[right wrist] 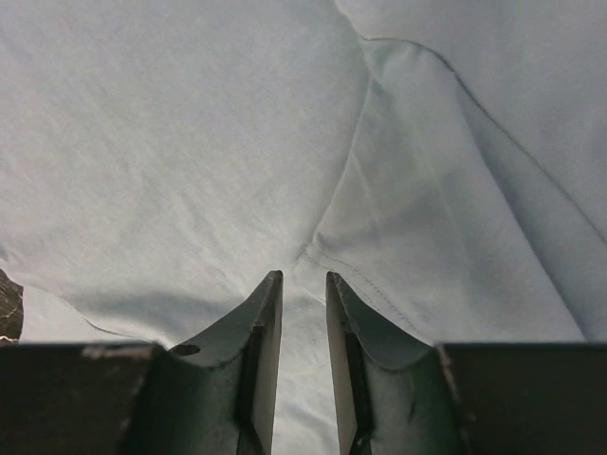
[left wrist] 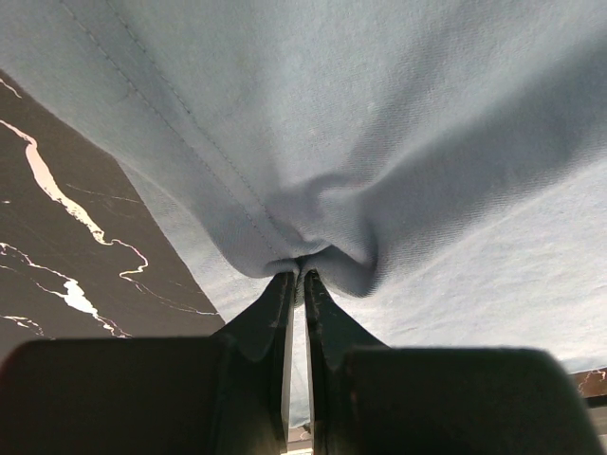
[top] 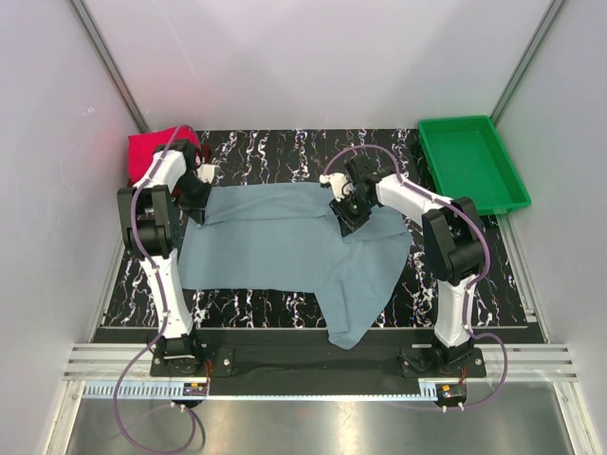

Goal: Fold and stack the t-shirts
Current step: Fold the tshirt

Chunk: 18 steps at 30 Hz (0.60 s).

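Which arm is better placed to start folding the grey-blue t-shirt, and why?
Left, probably: the left end effector pinches the t-shirt at its edge, ready to lift; the right end effector is open, gripping nothing.

Dusty grey-blue cloth t-shirt (top: 275,242) at the left gripper (left wrist: 296,275); black, white-veined marble tabletop (top: 266,152) beneath; bright green plastic tray (top: 471,161) beyond the right gripper (right wrist: 303,280); red folded cloth shirt (top: 152,147) behind the left.

The grey-blue t-shirt (top: 285,242) is soft, matt cloth, finely woven, with a stitched hem running just ahead of the left hand (left wrist: 296,275). On both hands the fingers (right wrist: 261,322) look like dark, smooth, faintly shiny plastic. Beside the left hand, the bench (left wrist: 57,237) has a black, white-veined, stone-look top with a slight gloss. Well out past the right hand (right wrist: 303,280), the green tray (top: 471,161) is smooth plastic.
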Motion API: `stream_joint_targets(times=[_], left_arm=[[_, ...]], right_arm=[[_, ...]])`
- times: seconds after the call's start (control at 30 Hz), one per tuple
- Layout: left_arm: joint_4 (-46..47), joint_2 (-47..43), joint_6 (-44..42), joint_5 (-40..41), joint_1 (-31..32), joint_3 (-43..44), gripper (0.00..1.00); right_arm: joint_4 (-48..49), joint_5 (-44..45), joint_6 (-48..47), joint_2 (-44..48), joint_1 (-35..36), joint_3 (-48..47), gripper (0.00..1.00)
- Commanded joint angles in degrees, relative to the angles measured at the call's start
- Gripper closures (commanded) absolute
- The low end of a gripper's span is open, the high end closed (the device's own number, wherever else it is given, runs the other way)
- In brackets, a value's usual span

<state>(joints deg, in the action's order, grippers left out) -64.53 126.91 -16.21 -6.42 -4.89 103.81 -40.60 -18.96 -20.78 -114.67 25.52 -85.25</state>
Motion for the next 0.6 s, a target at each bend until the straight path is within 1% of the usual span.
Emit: stream_joint_targets(times=[0.0,0.57], left_arm=[[0.46,-2.2,0.48,-1.93,0.23,1.92,0.91],[0.37,-2.72,0.56,-1.49,0.14,1.48,0.91]], right_arm=[[-1.32,-0.46,0.3,1.39,1.46,-1.93,0.68],[-0.89,4.11,-0.23,-3.54,2.61,-3.08,0.69]])
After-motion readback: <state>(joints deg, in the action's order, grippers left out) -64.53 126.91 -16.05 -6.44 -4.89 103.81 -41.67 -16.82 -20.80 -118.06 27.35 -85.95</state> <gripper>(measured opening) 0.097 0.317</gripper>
